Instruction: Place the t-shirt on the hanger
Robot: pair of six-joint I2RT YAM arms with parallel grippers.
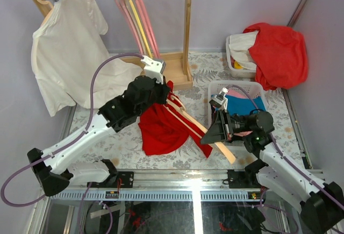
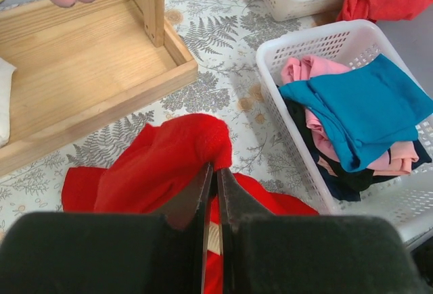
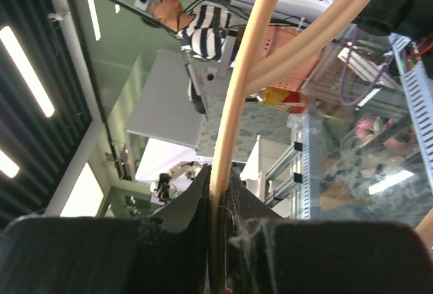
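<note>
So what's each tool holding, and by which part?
Left tool: bright red cloth t-shirt, by a raised fold. Right tool: pale wooden hanger, by one slim bar.

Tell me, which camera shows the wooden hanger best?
The top view: the hanger lies slanted across the red t-shirt, one end in the right gripper. The right wrist view shows only a curved wooden stretch pinched between its jaws. The left wrist view shows almost none of it.

Reaching forward with left gripper (image 2: 215,171) pinched shut; pointing leftward with right gripper (image 3: 218,172) clamped narrow.
</note>
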